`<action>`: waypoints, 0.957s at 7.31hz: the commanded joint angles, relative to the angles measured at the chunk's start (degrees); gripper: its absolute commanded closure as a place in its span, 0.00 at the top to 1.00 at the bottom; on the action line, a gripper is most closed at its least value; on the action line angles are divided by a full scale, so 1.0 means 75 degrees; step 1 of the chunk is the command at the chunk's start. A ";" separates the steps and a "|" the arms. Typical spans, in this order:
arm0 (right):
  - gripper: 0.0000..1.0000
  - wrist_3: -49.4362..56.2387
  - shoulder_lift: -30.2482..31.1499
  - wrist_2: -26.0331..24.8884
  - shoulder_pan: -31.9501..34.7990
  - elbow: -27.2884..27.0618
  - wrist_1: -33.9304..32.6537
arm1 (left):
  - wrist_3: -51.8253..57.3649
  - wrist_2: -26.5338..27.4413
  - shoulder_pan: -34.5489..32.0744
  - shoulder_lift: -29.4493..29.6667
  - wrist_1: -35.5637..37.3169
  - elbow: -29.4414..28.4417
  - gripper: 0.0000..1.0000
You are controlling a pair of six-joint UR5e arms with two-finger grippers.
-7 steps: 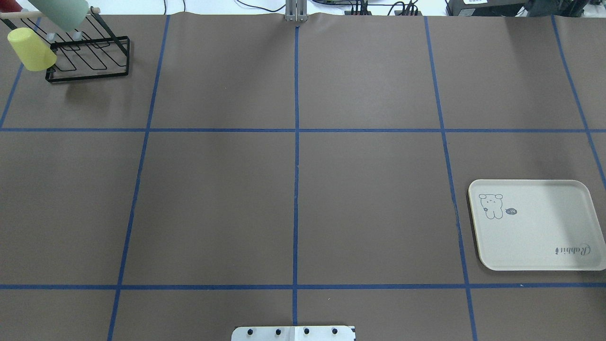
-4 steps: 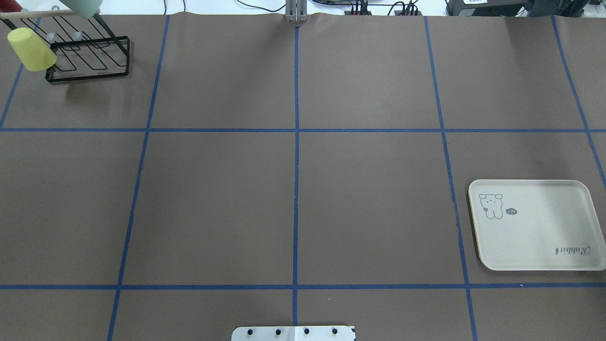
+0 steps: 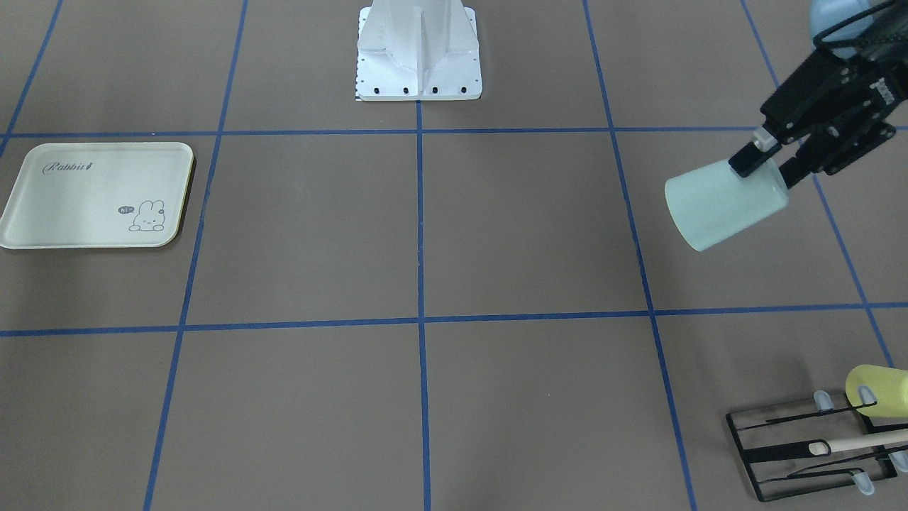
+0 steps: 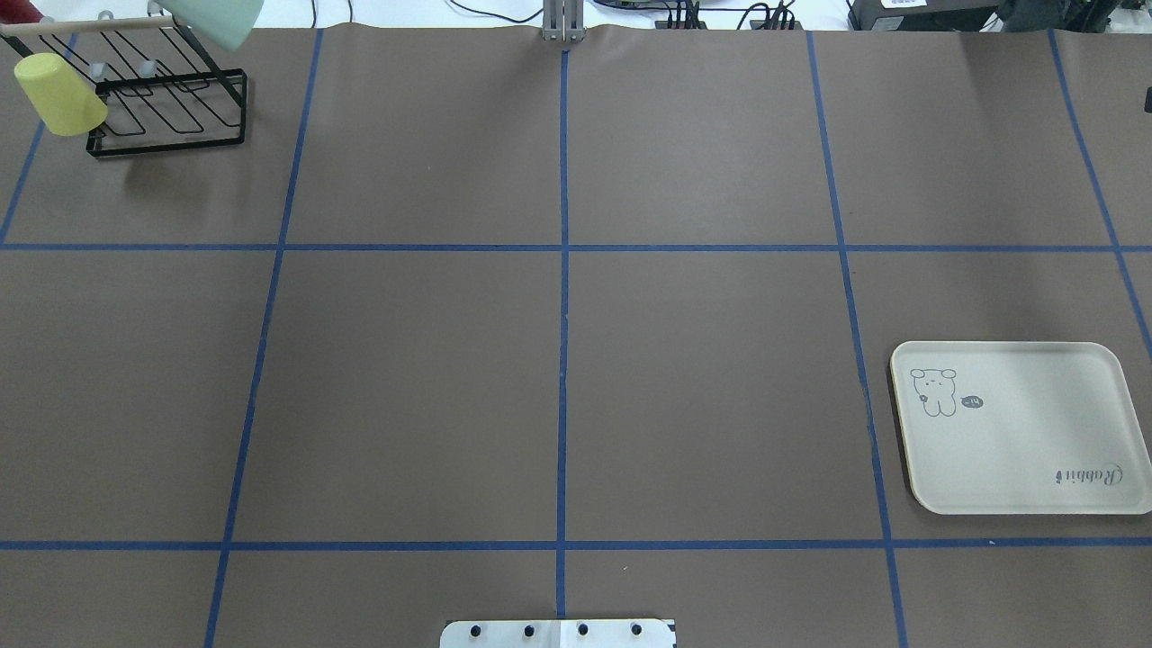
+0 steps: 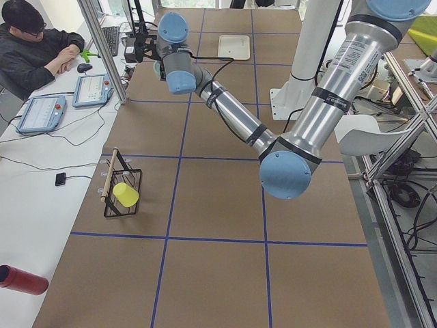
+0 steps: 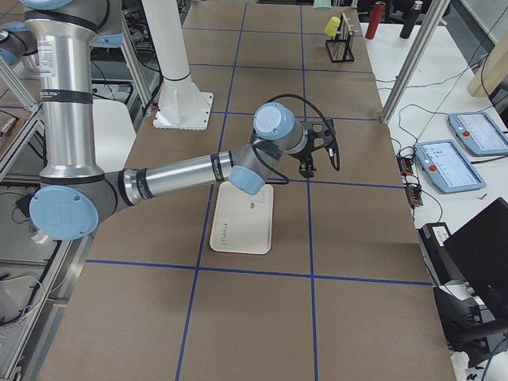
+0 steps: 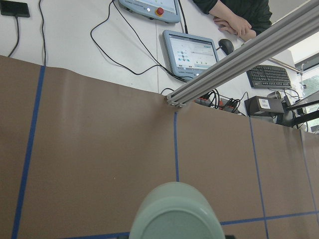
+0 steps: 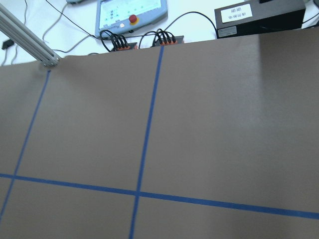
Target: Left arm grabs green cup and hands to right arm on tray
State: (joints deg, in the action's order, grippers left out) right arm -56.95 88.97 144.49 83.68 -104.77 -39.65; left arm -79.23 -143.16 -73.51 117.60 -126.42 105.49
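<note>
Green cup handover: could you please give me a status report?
Left gripper shut on green cup, held above table. Right gripper near tray, open. No obstacle seen between.

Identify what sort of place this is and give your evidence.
Probably a robotics lab: a left arm holding a green cup, blue tape gridding the table, and teach pendants beside a seated operator.

Left arm (image 5: 232, 116) and right arm (image 6: 175, 171): silver-grey tubes — pale blue caps, black cables.

Pale green cup (image 3: 725, 206) tilted aloft; cream tray (image 3: 78, 206) lying flat
</note>
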 commanded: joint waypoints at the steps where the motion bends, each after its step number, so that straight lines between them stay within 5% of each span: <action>1: 1.00 -0.2076 -0.0341 0.0000 -0.0187 0.0001 0.1553 | -0.1406 0.0498 0.0763 0.0069 -0.0507 0.0488 0.03; 4: 1.00 -0.4296 -0.0811 -0.0058 -0.0316 -0.0011 0.3418 | -0.3268 0.1238 0.1644 0.0081 -0.2088 0.0676 0.03; 7: 0.99 -0.5598 -0.1069 -0.0653 -0.0736 -0.0664 0.3833 | -0.5077 0.2421 0.2802 0.0256 -0.3183 0.1167 0.02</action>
State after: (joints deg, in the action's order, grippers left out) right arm -95.23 81.37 141.94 79.90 -107.33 -11.68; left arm -113.13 -128.31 -55.96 118.80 -148.48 112.58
